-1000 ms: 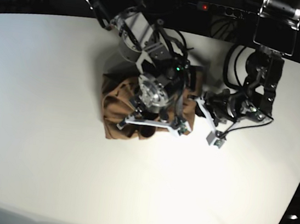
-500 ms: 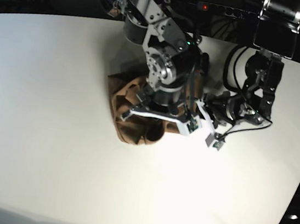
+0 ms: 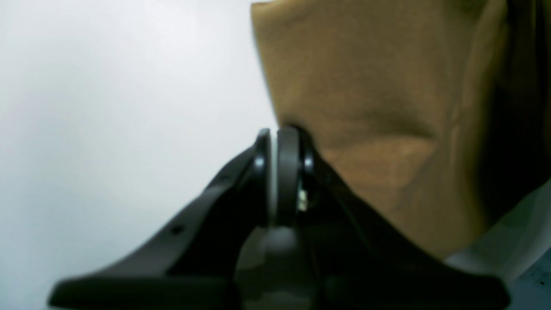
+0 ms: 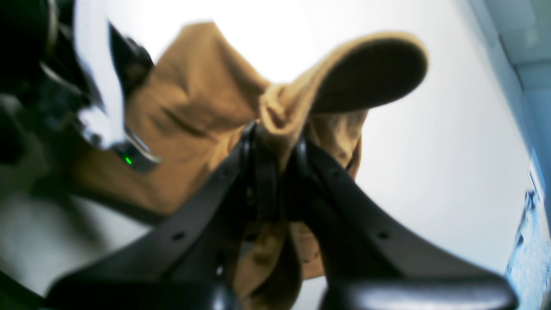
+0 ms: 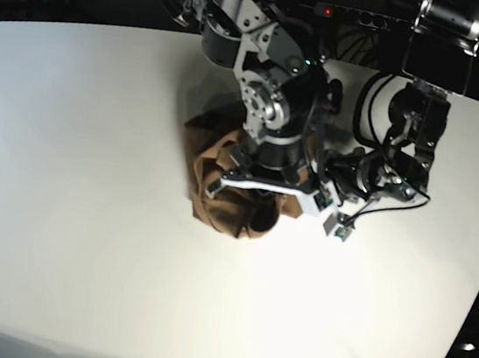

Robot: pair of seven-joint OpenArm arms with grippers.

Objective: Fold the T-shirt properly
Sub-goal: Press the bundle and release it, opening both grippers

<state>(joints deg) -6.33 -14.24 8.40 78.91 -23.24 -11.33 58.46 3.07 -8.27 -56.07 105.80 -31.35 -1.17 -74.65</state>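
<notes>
Both my grippers were clamped on the T-shirt (image 4: 206, 112), left gripper (image 3: 277, 142) pinching an edge, right gripper (image 4: 273, 137) holding bunched cloth, lifting it to fold

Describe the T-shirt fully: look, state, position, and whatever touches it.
The T-shirt is plain tan-brown soft cloth, no print visible, bunched and creased rather than flat. It sits near the middle of the white table, partly lifted. The right hand is shut on a gathered fold beside a gaping opening; the left hand pinches an edge.
</notes>
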